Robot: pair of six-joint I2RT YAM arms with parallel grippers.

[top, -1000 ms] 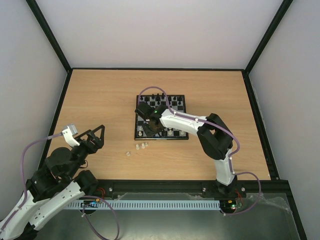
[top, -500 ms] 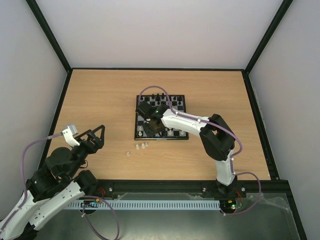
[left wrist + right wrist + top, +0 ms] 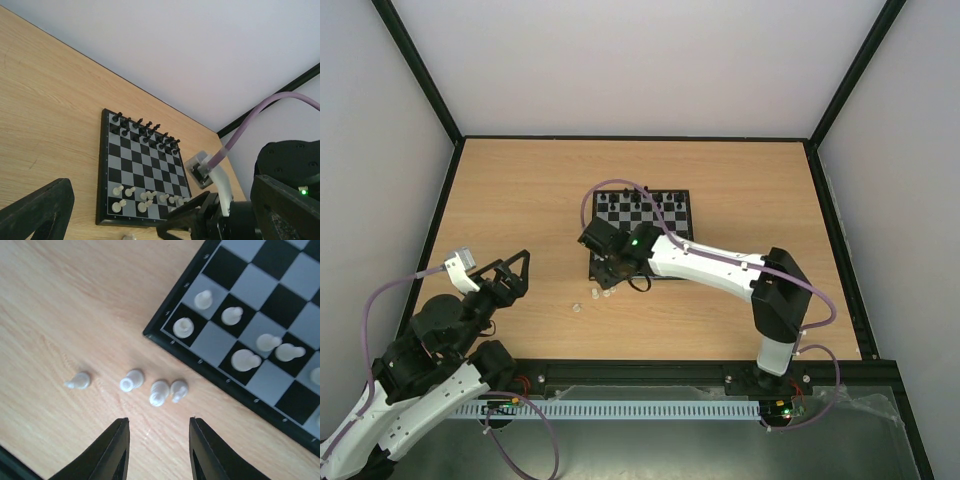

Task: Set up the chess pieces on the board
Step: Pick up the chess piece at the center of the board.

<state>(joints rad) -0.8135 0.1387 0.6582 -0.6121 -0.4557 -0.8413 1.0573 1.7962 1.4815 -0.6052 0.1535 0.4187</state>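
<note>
The board (image 3: pixel 665 215) lies mid-table with black pieces along its far rows and white chess pieces (image 3: pixel 145 197) on its near rows. Several white pieces lie loose on the wood off the board's near-left corner (image 3: pixel 592 297). In the right wrist view they are a row: one (image 3: pixel 78 380), another (image 3: pixel 131 380), and two touching (image 3: pixel 159 392). My right gripper (image 3: pixel 157 440) is open and empty, hovering just short of that row; it also shows from above (image 3: pixel 610 266). My left gripper (image 3: pixel 510 270) is open and empty, far left of the board.
The board's near-left corner (image 3: pixel 150 334) sits just beyond the loose pieces, with white pieces standing on its corner squares (image 3: pixel 183 327). The right arm's purple cable (image 3: pixel 610 186) loops over the board. Black frame posts edge the table.
My right gripper moved from above the board's near-left squares to the near left, past the board's edge, and now hovers by the loose white pieces. The left arm has not moved.
</note>
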